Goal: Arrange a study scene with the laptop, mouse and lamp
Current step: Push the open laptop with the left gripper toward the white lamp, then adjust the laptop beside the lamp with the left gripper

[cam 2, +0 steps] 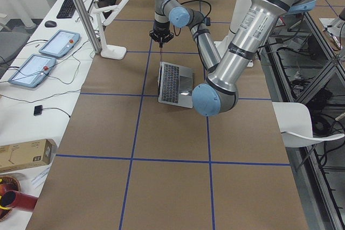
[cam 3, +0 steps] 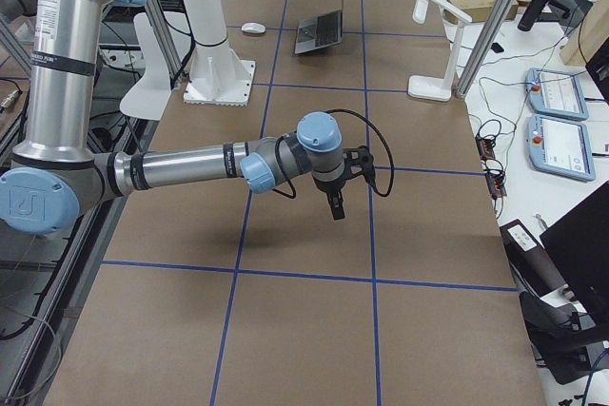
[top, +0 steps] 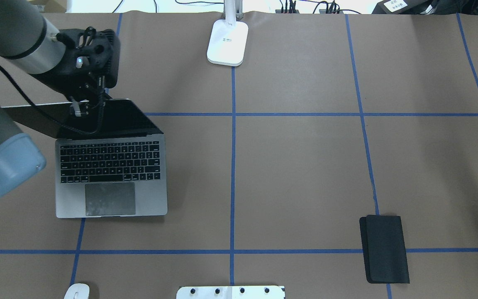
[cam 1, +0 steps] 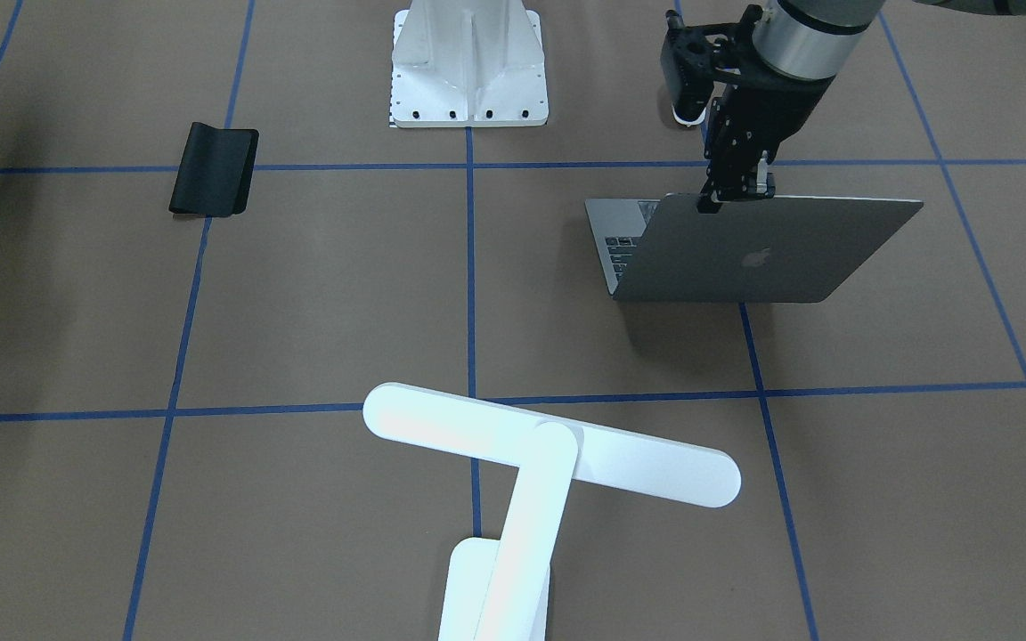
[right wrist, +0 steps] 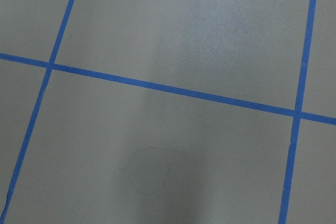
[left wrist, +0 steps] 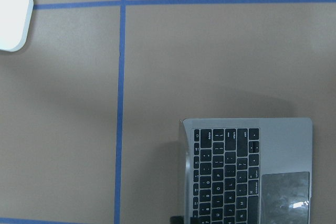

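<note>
The grey laptop (top: 110,174) hangs open in the air over the table's left part, its lid (cam 1: 771,254) raised with the logo facing away from the robot. My left gripper (cam 1: 736,194) comes down on the lid's top edge and is shut on it; from overhead, the left gripper (top: 82,109) shows at that same edge. The white mouse (cam 3: 252,28) lies on the table near the robot's side of the laptop. The white lamp (cam 1: 549,454) stands at the far middle edge on its base (top: 227,41). My right gripper (cam 3: 335,206) hangs above bare table; I cannot tell its state.
A black mouse pad (top: 384,249) lies on the right half, near the robot. The white bolted pedestal (cam 1: 468,71) stands at the robot's side in the middle. Blue tape lines cross the brown table. Tablets and cables sit on the bench beyond the lamp.
</note>
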`<state>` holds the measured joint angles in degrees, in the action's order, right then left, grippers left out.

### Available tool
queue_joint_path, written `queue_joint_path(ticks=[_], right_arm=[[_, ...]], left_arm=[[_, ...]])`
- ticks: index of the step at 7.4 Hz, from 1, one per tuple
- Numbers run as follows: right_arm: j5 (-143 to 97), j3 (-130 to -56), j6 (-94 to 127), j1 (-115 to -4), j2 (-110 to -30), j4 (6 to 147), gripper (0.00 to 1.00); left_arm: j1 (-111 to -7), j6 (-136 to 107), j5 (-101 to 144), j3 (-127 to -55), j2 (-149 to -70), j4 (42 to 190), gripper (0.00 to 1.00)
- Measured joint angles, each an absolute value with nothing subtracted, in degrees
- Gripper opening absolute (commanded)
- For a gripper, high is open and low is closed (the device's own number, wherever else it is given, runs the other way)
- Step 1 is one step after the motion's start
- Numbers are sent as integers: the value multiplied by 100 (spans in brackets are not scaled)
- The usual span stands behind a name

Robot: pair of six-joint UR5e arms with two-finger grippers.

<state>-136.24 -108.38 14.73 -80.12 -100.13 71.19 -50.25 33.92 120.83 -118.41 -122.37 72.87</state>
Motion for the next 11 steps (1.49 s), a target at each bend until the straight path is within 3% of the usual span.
queue_joint_path(ticks=[6, 11], right_arm=[[-13649, -10827, 1450, -8033, -10050, 7119, 100], [-13688, -10828, 1450, -8042, -10089, 7119, 100]], left_arm=[[-4993, 3410, 11400, -11031, -13178, 7435, 0], [-4914, 3445, 11019, -10148, -13421, 8263, 0]])
